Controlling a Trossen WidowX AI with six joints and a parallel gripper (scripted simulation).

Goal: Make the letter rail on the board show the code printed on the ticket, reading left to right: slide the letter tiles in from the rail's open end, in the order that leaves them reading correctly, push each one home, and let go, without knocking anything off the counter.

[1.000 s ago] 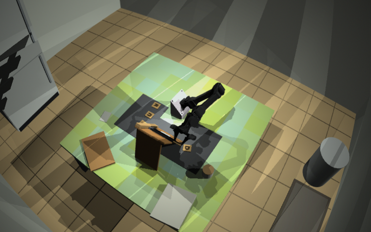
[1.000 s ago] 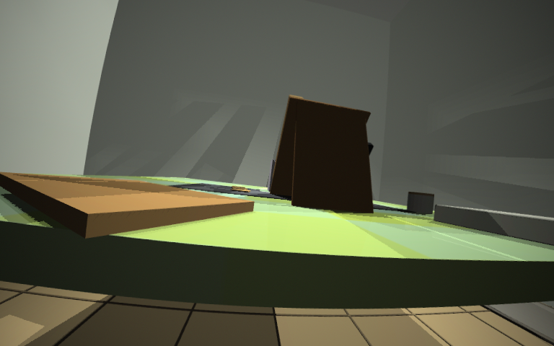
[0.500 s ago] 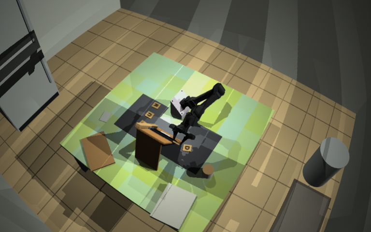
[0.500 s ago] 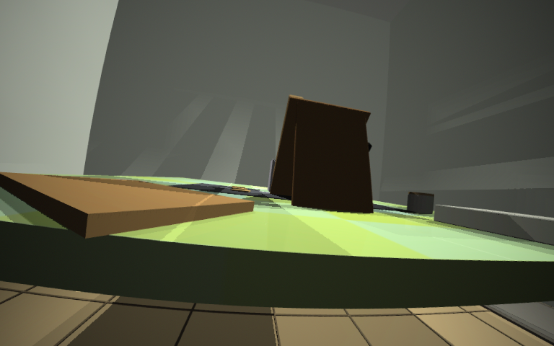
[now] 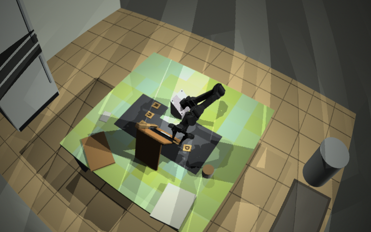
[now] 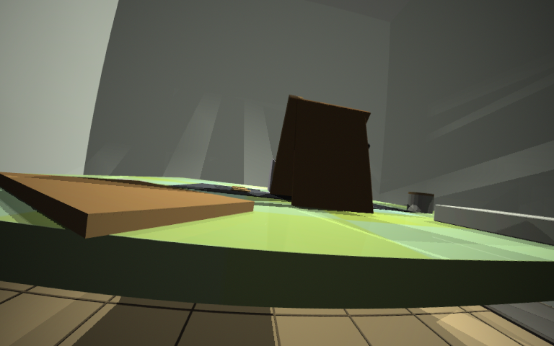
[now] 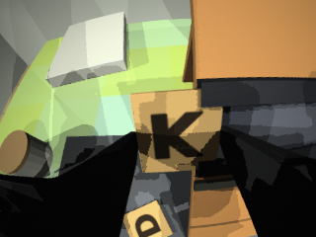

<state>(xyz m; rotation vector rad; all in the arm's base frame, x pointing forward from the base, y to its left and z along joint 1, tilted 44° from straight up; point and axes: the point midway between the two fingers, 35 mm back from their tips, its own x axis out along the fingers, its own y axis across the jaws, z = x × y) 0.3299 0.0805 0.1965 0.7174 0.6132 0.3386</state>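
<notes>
The gripper (image 5: 178,140) (image 7: 179,133) is shut on the K tile (image 7: 170,106), whose letter looks upright in the wrist view. It holds the tile at the right end of the board (image 5: 147,150) (image 6: 330,155) (image 7: 257,39), at the open end of the dark rail (image 7: 262,92). A dark rail strip covers the tile's upper right corner; how far in it sits is unclear. A D tile (image 5: 187,148) (image 7: 148,219) lies on the dark mat (image 5: 203,137). An R tile (image 5: 155,105) and an apparent U tile (image 5: 149,114) lie at the mat's far left. No ticket code is legible.
A round brown-topped pot (image 5: 207,170) (image 6: 420,202) (image 7: 14,152) stands by the mat's right corner. A white slab (image 5: 174,205) (image 7: 91,44) lies near the counter's front edge. A brown slab (image 5: 98,152) (image 6: 155,200) and a small pale block (image 5: 105,116) lie to the left.
</notes>
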